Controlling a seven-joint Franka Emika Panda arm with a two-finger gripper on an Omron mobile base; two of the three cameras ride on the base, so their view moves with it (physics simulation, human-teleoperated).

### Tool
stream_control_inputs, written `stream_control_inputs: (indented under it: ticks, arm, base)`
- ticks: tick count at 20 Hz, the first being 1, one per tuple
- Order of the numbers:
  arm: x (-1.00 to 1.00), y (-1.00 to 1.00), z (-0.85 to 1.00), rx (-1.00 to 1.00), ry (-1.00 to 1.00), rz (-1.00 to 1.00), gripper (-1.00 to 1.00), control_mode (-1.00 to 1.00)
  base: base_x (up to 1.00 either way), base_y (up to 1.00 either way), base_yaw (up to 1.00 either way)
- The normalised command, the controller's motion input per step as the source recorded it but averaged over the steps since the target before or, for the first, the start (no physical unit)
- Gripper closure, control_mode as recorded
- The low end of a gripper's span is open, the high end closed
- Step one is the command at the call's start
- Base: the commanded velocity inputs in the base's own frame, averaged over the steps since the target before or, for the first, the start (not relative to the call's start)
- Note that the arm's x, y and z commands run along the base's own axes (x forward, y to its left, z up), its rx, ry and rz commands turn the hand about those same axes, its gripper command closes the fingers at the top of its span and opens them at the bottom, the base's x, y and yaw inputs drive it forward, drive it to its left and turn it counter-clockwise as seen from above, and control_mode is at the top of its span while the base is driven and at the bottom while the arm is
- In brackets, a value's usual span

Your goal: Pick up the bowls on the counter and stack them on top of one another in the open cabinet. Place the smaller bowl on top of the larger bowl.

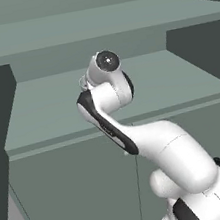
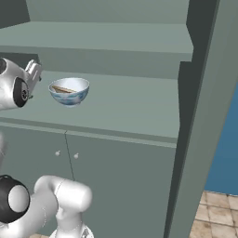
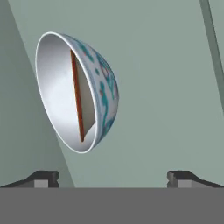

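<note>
So in the right base view the larger bowl sits upright on the cabinet shelf, upper left of the frame, and I can see the smaller bowl nested inside it, just its tan-brown rim poking out as a thin line. In the hand view the pair shows upper left, rolled sideways because the hand is rolled, with the brown edge crossing the white inside.

The gripper has its fingers spread wide apart at the bottom of the hand view, nothing between them, and it sits clear of the bowls with bare shelf in between. In the right base view the hand is at the far left edge, just beside the bowl.

My read: the open gripper is just short of the bowl, so the job now is grasping it. I'd move straight in along the approach line, keep the fingers apart, and not close them until the bowl's rim is between them. The cabinet wall at the right of the frame is well clear, but a nudge could tip the small bowl.
</note>
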Motion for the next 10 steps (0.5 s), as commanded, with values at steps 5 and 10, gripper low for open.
stream_control_inputs:
  ticks: [5, 10]
  arm:
    - [-0.76, 0.0, 0.01, 0.0, 0.0, 0.0, -1.0, -1.0]
    - [-0.8, 0.0, 0.02, 0.0, 0.0, 0.0, -1.0, -1.0]
  base:
    - [0.0, 0.0, 0.0]
    - [0.0, 0.0, 0.0]
